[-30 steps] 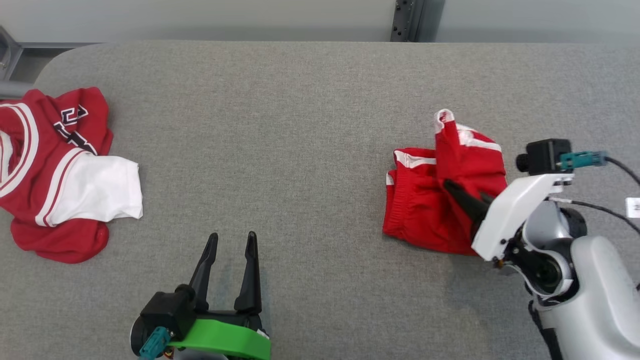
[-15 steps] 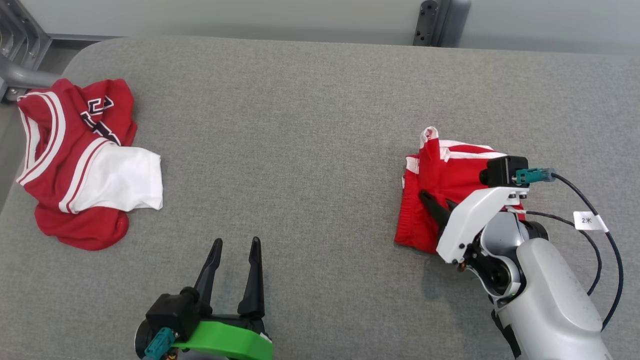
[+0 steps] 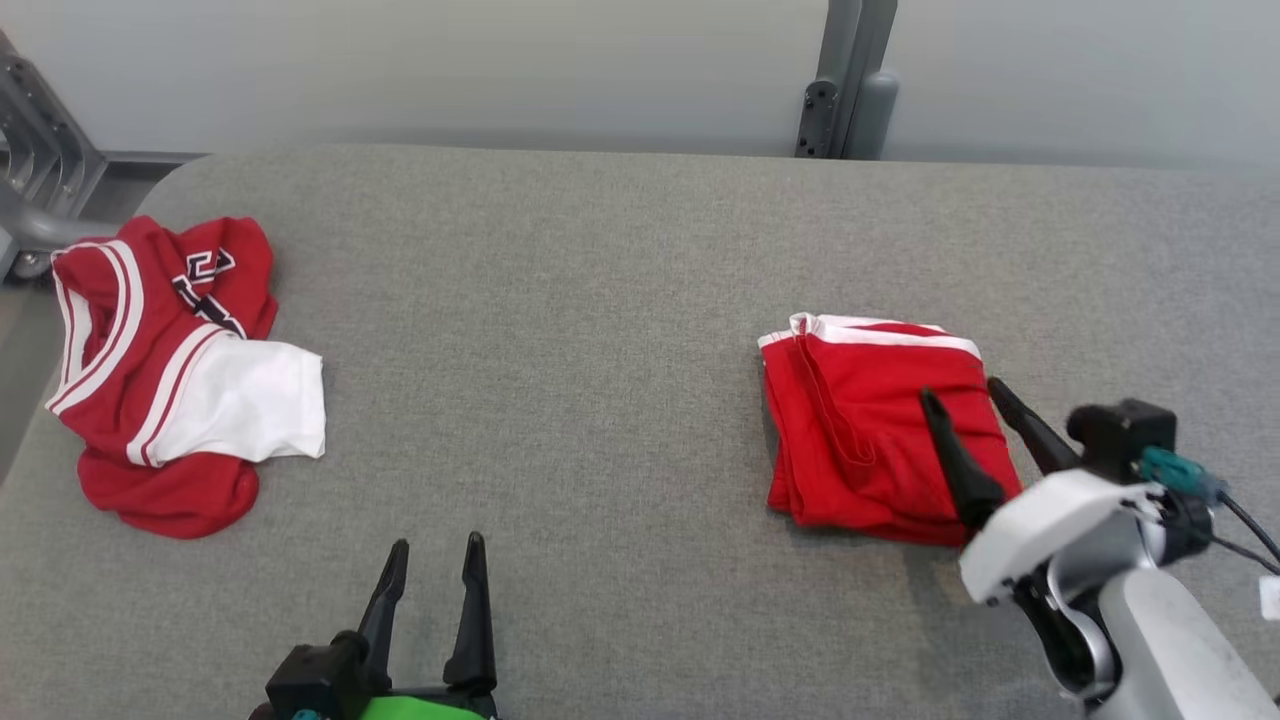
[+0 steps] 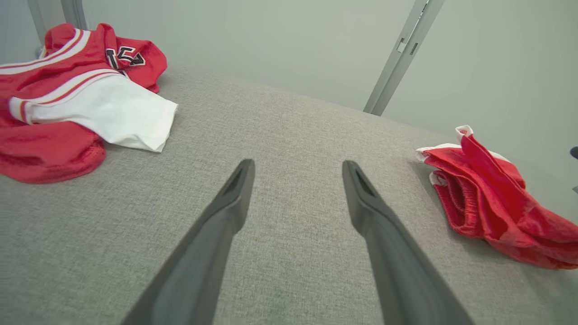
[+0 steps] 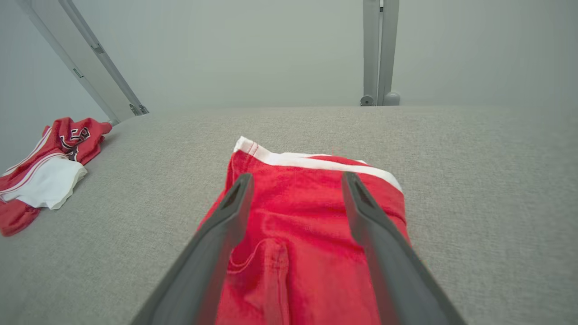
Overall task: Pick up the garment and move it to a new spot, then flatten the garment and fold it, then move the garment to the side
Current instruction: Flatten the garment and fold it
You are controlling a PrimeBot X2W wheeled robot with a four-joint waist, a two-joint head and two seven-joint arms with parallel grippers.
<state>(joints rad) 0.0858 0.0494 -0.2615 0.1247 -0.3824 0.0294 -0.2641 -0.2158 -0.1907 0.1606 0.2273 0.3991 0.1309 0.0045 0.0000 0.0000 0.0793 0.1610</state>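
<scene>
The garment (image 3: 860,430), red shorts with a white band, lies folded in a flat stack on the right of the grey table (image 3: 600,300). My right gripper (image 3: 960,390) is open over its near right corner, with nothing between the fingers. In the right wrist view the garment (image 5: 307,216) spreads out under the open right gripper (image 5: 298,177). My left gripper (image 3: 436,541) stands open and empty at the table's front edge, left of centre. The left wrist view has the left gripper (image 4: 298,163) over bare cloth, with the garment (image 4: 487,203) far to its right.
A crumpled red and white jersey (image 3: 170,370) lies at the table's left end. A grey post (image 3: 845,80) rises behind the table's far edge, and a metal frame (image 3: 40,180) stands at the far left corner. Bare grey cloth stretches between the two garments.
My right gripper has opened and let go of the garment, which now lies flatter with its raised flap down. The gripper has drawn back toward the near right. The camera has shifted.
</scene>
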